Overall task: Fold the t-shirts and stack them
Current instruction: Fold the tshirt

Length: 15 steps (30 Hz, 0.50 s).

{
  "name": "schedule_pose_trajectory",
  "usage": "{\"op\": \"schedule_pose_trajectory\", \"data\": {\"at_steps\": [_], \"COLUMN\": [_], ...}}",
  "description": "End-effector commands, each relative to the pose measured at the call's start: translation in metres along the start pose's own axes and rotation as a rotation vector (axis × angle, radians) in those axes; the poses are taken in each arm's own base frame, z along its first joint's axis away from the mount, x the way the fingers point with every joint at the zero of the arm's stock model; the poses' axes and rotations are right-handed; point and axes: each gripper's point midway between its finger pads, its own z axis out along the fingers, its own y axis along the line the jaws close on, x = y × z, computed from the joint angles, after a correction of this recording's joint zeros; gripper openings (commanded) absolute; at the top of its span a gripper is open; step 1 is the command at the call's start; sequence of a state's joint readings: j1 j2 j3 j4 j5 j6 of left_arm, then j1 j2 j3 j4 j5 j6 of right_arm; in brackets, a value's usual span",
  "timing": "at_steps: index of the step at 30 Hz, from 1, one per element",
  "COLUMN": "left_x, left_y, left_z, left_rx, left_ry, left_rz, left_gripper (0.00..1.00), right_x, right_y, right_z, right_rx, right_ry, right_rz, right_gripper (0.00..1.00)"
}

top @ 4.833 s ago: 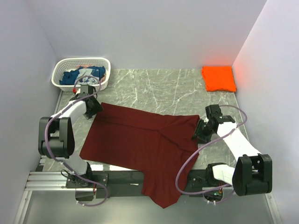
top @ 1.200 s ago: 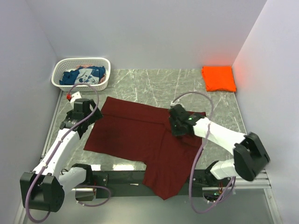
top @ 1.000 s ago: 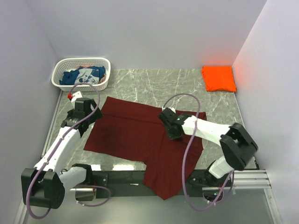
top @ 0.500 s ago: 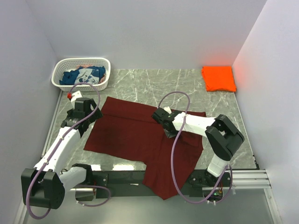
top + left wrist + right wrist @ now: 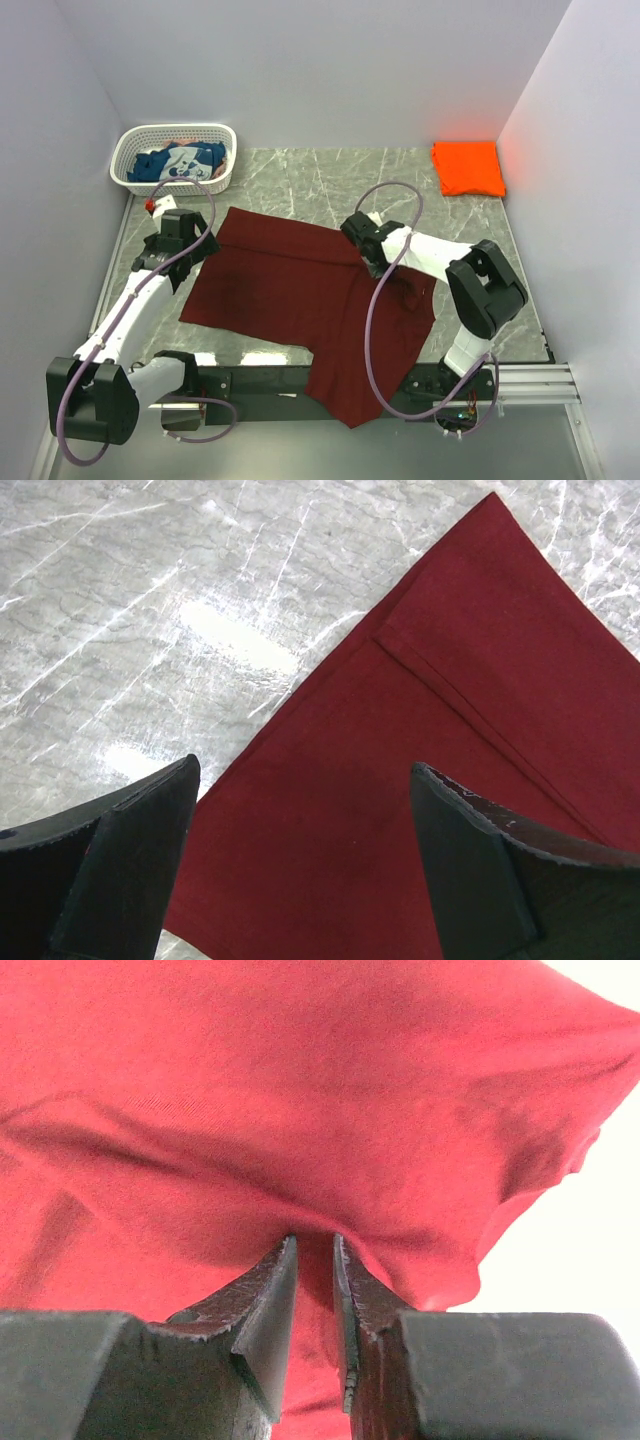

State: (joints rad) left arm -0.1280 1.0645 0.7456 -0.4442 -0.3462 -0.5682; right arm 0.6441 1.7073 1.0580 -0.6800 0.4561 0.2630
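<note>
Maroon t-shirt (image 5: 285, 295), spread on the table (image 5: 330, 185) between the arms: we are moving the right gripper (image 5: 316, 1260), slightly open, just over its right part and hovering the left gripper (image 5: 305, 770), jaws wide, above its far-left corner.

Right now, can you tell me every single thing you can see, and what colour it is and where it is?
maroon t-shirt: one, dark red, spread across the middle of the table, its near end hanging over the front edge
orange t-shirt: one, bright orange, folded in the far right corner
blue t-shirt: one, blue with a white print, bunched up inside the basket
basket: one, white lattice plastic, far left corner
table: one, grey marble pattern, under everything
left gripper: one, black fingers on a white arm, open over the maroon t-shirt's left edge
right gripper: one, black fingers on a white arm, slightly open over the maroon t-shirt
</note>
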Motion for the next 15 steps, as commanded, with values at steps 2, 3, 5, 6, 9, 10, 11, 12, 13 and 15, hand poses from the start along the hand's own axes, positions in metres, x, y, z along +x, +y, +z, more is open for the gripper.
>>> {"op": "schedule_pose_trajectory", "data": {"at_steps": [2, 3, 5, 6, 9, 10, 11, 12, 13, 15], "left_x": [-0.018, -0.017, -0.018, -0.018, -0.017, -0.017, -0.017, -0.017, -0.016, -0.016], "left_y": [-0.007, -0.007, -0.007, -0.007, -0.007, -0.007, -0.007, -0.007, -0.007, -0.007], "left_z": [-0.001, -0.001, -0.001, -0.001, 0.0, 0.0, 0.0, 0.001, 0.001, 0.001], "left_rx": [0.011, 0.01, 0.009, 0.009, 0.01, 0.008, 0.008, 0.006, 0.007, 0.005], "left_ry": [-0.049, -0.047, -0.048, -0.049, -0.044, -0.044, -0.042, -0.041, -0.039, -0.037], "left_rz": [0.0, 0.001, 0.001, 0.0, 0.002, 0.004, 0.004, 0.005, 0.005, 0.007], "left_gripper": [0.91, 0.91, 0.91, 0.91, 0.91, 0.91, 0.91, 0.91, 0.91, 0.91], "right_x": [-0.025, -0.028, -0.031, -0.032, -0.034, -0.036, -0.035, -0.035, -0.036, -0.033], "right_y": [-0.014, -0.015, -0.018, -0.017, -0.013, -0.012, -0.005, -0.002, 0.0, 0.013], "right_z": [0.003, 0.002, -0.001, -0.003, -0.014, -0.021, -0.026, -0.029, -0.035, -0.042], "right_rx": [0.011, 0.009, 0.006, 0.0, -0.024, -0.033, -0.047, -0.057, -0.069, -0.096], "right_ry": [-0.04, -0.042, -0.052, -0.058, -0.085, -0.106, -0.117, -0.125, -0.139, -0.153], "right_rz": [0.029, 0.037, 0.049, 0.052, 0.062, 0.065, 0.059, 0.059, 0.061, 0.044], "right_gripper": [0.29, 0.29, 0.29, 0.29, 0.29, 0.29, 0.29, 0.3, 0.3, 0.31]}}
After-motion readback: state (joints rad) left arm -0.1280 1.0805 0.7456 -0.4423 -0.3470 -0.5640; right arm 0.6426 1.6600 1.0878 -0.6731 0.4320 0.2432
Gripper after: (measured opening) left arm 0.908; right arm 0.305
